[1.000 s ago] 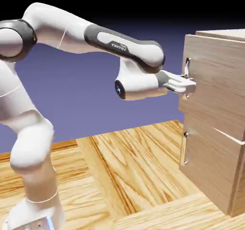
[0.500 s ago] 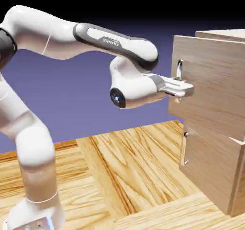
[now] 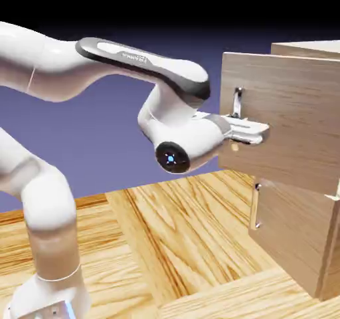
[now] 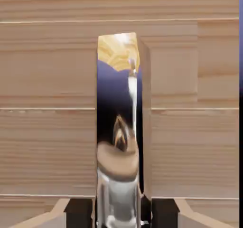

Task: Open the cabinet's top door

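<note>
The pincer (image 3: 248, 131) is closed on the bar handle (image 4: 118, 127) of the top door (image 3: 289, 111), with one finger pressed to each side of the metal. The handle is taken as the landmark here. In the hand view the bar runs straight up between the two fingertips, so it is presumably pinched across its narrow width, where a pull can be passed on without the bar sliding out sideways. The grip is set partway along the handle; some of the bar is left free above the fingers, and the pull seems meant to be carried by the middle or lower part.

Behind the handle, the door is swung out from the cabinet (image 3: 292, 238), the handle's edge being held away from the body while the far edge is kept close to it, as would be expected of a hinge there. The top door is thus partly open. Below the handle, the lower door (image 3: 289, 224) is shut, and its own short handle (image 3: 256, 206) is left untouched, since nothing is asked of it.

On the robot's side of the handle, the arm (image 3: 153, 62) is bent with the wrist angled toward the door, probably so that the arc can be followed. A wider swing is judged to be needed, and the grip could slip if the pull were made too straight.
</note>
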You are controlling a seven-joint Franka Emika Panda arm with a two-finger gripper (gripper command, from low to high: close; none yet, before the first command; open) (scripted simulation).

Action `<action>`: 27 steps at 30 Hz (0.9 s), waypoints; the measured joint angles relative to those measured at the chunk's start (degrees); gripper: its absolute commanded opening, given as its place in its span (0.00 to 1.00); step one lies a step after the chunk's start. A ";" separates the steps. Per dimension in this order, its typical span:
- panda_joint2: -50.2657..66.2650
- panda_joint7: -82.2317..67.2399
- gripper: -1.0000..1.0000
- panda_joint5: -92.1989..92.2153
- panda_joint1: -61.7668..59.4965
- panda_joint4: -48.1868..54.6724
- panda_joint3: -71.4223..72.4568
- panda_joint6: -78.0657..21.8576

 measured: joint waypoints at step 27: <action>34.00 -1.19 0.00 -26.24 4.99 30.65 -37.04 -66.89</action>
